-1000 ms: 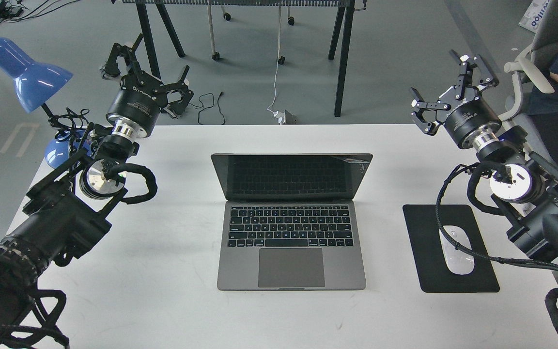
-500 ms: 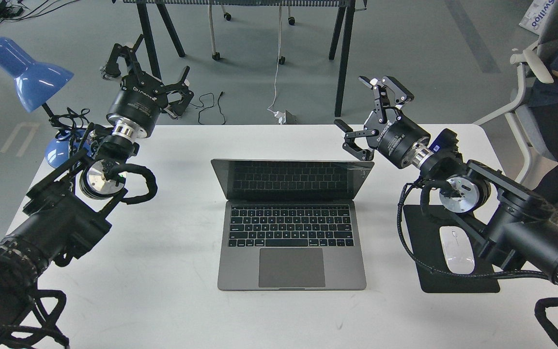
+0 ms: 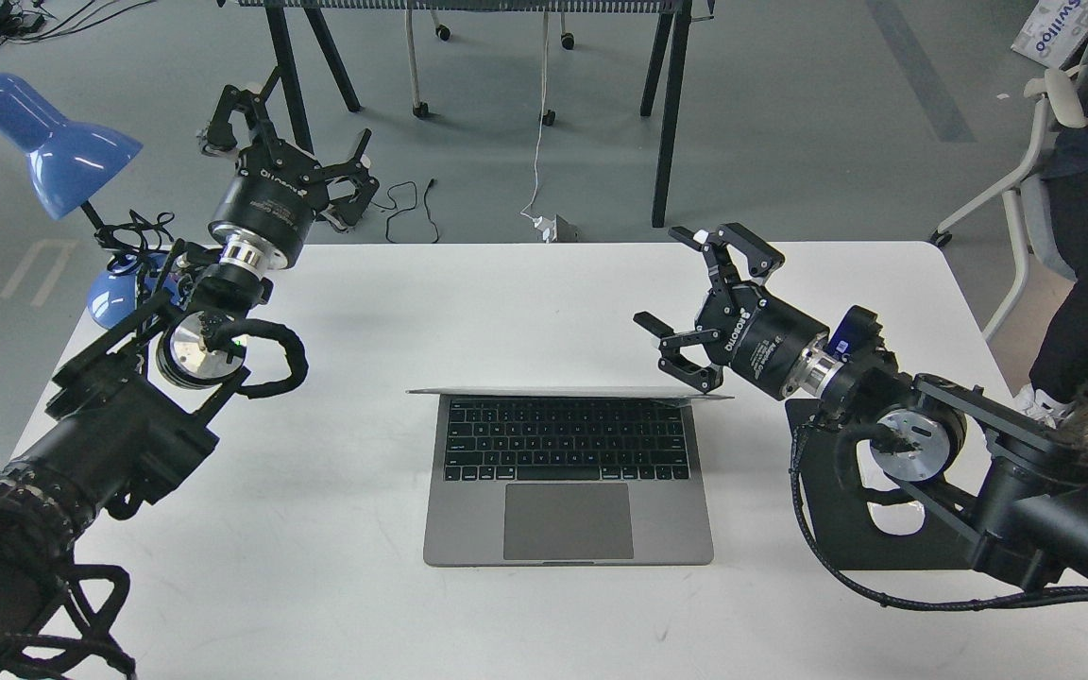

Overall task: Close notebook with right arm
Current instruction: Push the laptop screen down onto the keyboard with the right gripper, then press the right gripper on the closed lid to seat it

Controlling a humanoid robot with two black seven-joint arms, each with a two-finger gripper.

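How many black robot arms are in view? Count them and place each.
2. The black left arm comes in from the left edge, its gripper beyond the table's far edge. The black right arm comes in from the right, its gripper beside the grey metal laptop's lid.

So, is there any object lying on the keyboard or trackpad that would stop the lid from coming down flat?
Nothing visible does. The notebook shows a bare keyboard and trackpad, with its lid seen edge-on above them. The right gripper, fingers spread, is at the lid's right rear corner. Mouse pad lies beside the notebook, apart from it.
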